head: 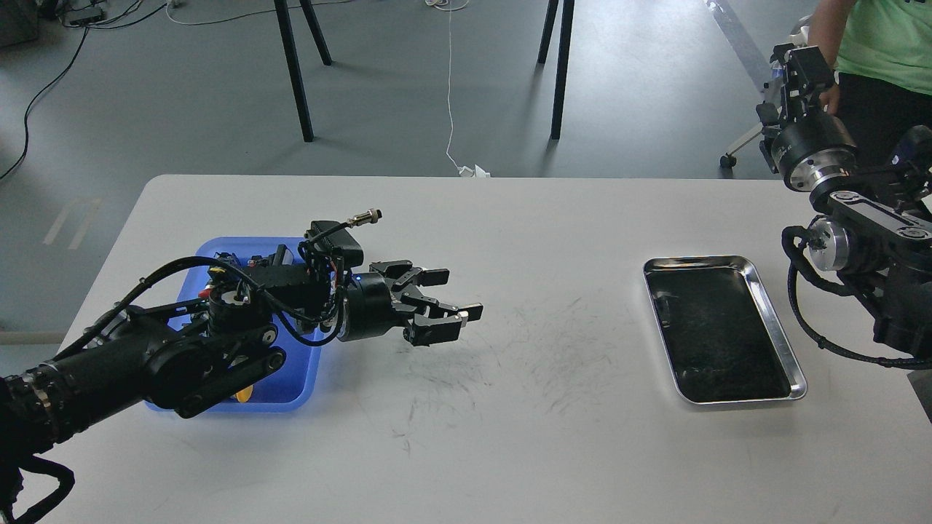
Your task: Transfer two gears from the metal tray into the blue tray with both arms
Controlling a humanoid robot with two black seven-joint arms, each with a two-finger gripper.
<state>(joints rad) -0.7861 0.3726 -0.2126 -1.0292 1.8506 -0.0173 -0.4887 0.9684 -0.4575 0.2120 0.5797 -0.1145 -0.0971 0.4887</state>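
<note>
My left arm reaches across the blue tray (304,372) at the left of the table. My left gripper (451,298) is open, low over the white table just right of the tray. No gear shows: the spot under the gripper and most of the blue tray's inside are hidden by the arm. The metal tray (692,260) lies at the right with nothing in its dark inside. My right gripper (799,64) is raised high at the far right, off the table's edge; its fingers cannot be told apart.
A yellow push-button (245,394) peeks out under my left arm in the blue tray. A person in a green shirt (885,36) stands at the top right, close to my right arm. Black stand legs (295,73) rise behind the table.
</note>
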